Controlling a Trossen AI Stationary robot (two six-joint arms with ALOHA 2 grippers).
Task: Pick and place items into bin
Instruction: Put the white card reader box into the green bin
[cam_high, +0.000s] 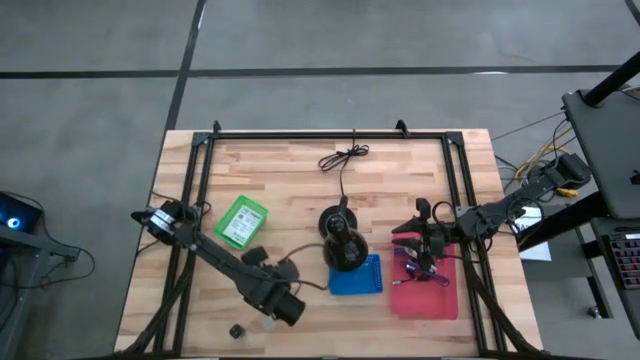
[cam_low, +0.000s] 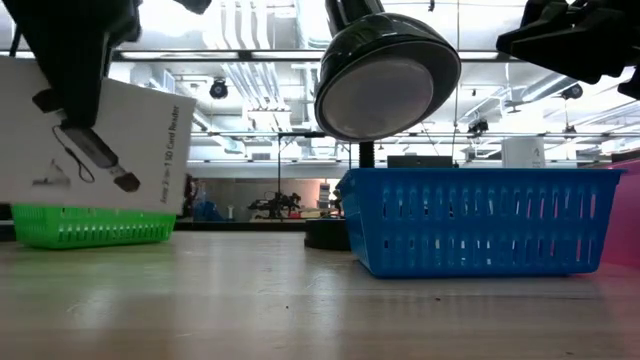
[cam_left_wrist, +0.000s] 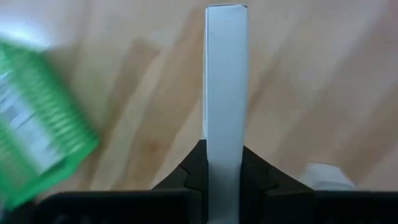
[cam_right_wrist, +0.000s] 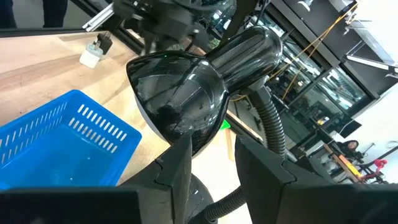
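My left gripper is near the table's near edge, shut on a white card-reader box. The left wrist view shows this box edge-on. My right gripper is open and hovers over the red bin, which holds purple and dark oddments. It faces the black stand and the blue bin. A tiny black cube and a small grey piece lie on the table near my left gripper. My left gripper pinches the white box between its two fingers, one on each flat face, at the box's upper end. The fingers come from above. The box hangs below them, slightly tilted and clear of the table.
The green bin holds a white packet and sits left of centre. The black stand rises between the green and blue bins, with its cord running to the far edge. Black frame rails line the table's sides.
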